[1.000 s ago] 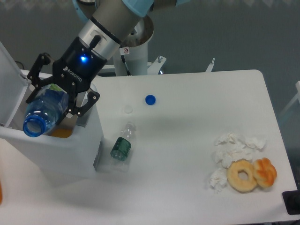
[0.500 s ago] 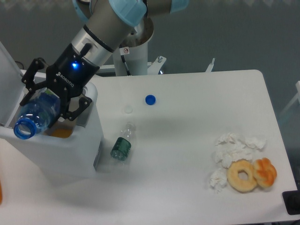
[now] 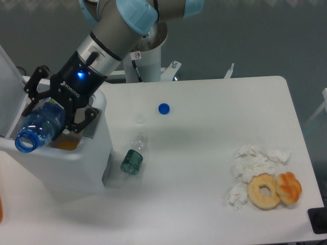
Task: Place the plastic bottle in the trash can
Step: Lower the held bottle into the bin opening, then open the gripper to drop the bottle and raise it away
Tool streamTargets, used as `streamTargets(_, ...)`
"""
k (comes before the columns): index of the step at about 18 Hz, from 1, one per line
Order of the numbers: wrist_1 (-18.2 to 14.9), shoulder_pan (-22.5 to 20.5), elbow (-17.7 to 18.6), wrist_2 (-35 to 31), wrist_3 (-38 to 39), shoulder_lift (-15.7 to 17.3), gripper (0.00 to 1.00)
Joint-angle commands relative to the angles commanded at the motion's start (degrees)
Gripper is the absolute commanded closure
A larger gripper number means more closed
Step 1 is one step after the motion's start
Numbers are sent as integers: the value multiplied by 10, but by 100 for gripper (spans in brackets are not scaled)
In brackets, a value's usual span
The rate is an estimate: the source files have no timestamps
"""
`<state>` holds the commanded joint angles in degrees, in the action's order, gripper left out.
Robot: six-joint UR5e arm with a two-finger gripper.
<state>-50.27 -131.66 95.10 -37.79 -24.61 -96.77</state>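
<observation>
The plastic bottle (image 3: 39, 129) is blue-tinted and capless, tilted with its blue-ringed neck pointing down-left. It hangs over the open top of the trash can (image 3: 61, 166), a big white bin at the table's left with its lid raised. My gripper (image 3: 53, 109) is shut on the plastic bottle's body, black fingers on either side of it. Something orange shows inside the can below the bottle.
A small crushed clear bottle (image 3: 133, 157) with a dark green label lies right of the bin. A blue cap (image 3: 163, 108) and a clear cap (image 3: 139, 119) sit mid-table. Crumpled tissues (image 3: 253, 166), a doughnut (image 3: 264, 191) and an orange pastry (image 3: 289, 187) lie at the right.
The gripper shifted the bottle slightly left, already over the bin opening, during the first half second. Since then it has barely moved.
</observation>
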Motion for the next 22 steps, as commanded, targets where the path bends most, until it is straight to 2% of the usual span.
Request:
streamTargets(2,0,-1,0,0,0,-1,12)
streamTargets(3,0,0,0,0,0,-1,7)
streamTargets(10,0,-4,-2,0,0,0,2)
streamTargets(15,0,-42,-47,-2,-3,-1,0)
streamTargets(17,-1,-55,-52,-5,-43,-1,0)
streamTargets(19,-3,-69,-54,-35,-84,1,0)
streamTargets(22,-4,-70,-64,-142,-147,-1,0)
